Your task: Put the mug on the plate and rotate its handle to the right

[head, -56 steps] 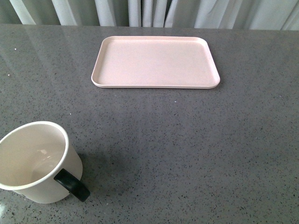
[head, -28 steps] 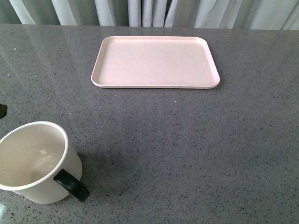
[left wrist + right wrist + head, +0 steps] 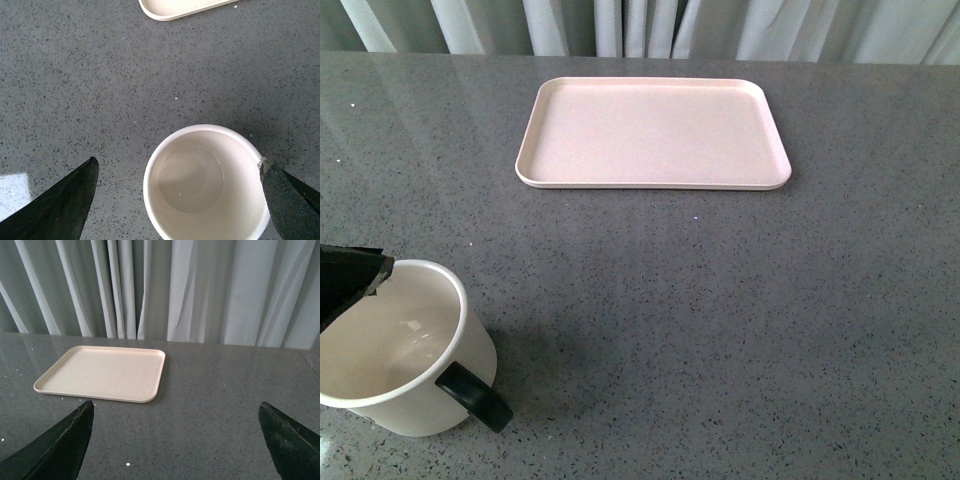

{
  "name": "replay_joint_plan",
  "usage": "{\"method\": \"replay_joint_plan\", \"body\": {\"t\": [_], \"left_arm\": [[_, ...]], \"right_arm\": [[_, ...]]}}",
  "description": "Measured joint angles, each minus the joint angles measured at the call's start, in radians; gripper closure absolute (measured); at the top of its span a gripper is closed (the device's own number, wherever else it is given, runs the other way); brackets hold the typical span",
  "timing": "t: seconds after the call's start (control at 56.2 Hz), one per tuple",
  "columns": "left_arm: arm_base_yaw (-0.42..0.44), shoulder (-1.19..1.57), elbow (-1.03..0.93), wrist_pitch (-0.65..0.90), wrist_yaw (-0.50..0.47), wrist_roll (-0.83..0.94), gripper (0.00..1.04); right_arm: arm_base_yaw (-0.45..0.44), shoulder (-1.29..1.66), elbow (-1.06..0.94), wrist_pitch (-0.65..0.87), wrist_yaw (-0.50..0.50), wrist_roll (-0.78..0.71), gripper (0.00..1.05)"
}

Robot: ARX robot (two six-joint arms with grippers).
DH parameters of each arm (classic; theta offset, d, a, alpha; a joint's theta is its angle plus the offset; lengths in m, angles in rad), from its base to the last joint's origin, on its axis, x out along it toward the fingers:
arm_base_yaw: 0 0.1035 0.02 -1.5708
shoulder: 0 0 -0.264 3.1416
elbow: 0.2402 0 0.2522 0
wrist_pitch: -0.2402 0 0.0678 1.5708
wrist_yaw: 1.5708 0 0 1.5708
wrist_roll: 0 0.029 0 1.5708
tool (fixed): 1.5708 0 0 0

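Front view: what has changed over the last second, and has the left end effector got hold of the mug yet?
Not yet. The left end effector has come in from the left edge, and one of its fingers now shows over the mug's left rim. It is open, with a finger on either side of the mug, gripping nothing. The mug, its handle and the plate have not moved.

Plain indoor tabletop setup: speckled grey countertop (image 3: 720, 330), pale curtains (image 3: 200, 290) behind.

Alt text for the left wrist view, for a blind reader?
An empty white cylindrical mug stands on the speckled grey countertop, seen from above between the left gripper's open dark fingers. A pale pink tray's edge shows beyond.
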Motion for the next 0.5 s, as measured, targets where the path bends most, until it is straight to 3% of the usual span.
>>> {"method": "replay_joint_plan", "body": {"t": [0.498], "left_arm": [[0.044, 0.206, 0.013, 0.055, 0.000, -0.002, 0.09]], "right_arm": [[0.000, 0.000, 0.000, 0.000, 0.000, 0.000, 0.09]]}}
